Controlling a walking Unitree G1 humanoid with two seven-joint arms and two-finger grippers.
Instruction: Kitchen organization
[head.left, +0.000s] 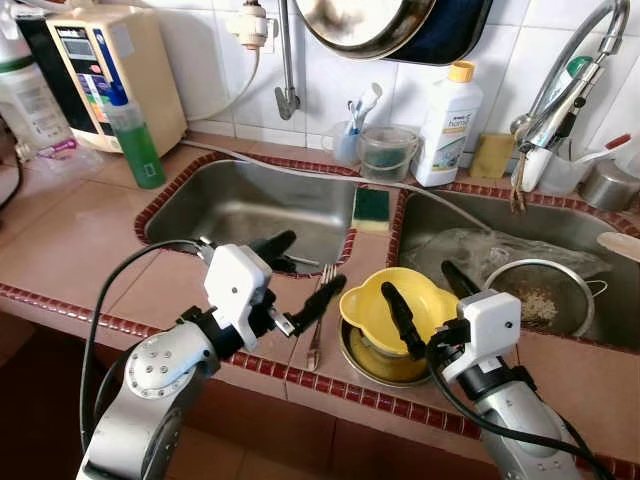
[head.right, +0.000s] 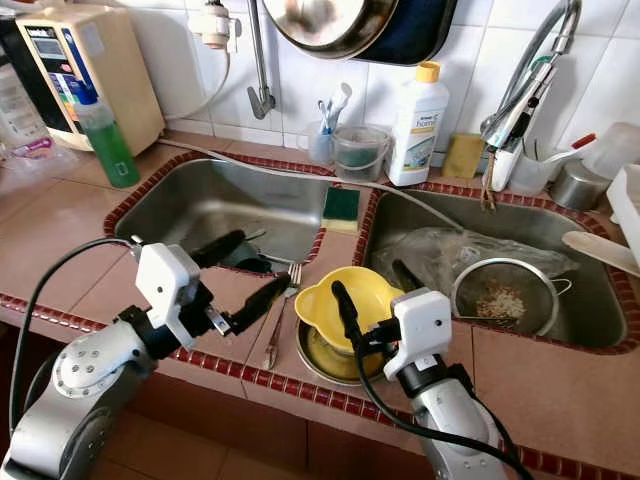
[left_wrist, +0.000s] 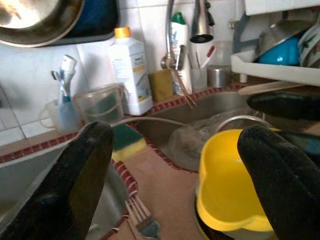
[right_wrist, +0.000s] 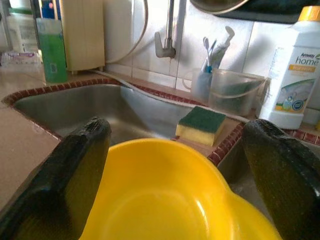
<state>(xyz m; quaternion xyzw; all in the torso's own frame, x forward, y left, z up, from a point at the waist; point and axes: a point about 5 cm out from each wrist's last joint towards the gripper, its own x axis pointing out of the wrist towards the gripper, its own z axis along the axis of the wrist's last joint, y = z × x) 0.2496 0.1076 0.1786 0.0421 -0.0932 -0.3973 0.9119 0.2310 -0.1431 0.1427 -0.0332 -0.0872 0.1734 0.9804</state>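
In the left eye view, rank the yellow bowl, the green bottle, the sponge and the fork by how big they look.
Largest to smallest:
1. Yellow bowl, though it sits nearest the camera.
2. Green bottle and fork: similar in length; the bottle is bulkier, the fork nearer, so unsure.
3. Sponge, clearly smallest.

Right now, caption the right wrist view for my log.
Open right gripper straddles the yellow bowl, sponge beyond.

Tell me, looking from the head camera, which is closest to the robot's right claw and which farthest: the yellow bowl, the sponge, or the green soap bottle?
From the right gripper:
1. Yellow bowl, between its open fingers at the counter's front.
2. Sponge, on the divider between the sinks.
3. Green soap bottle, far off on the left counter.
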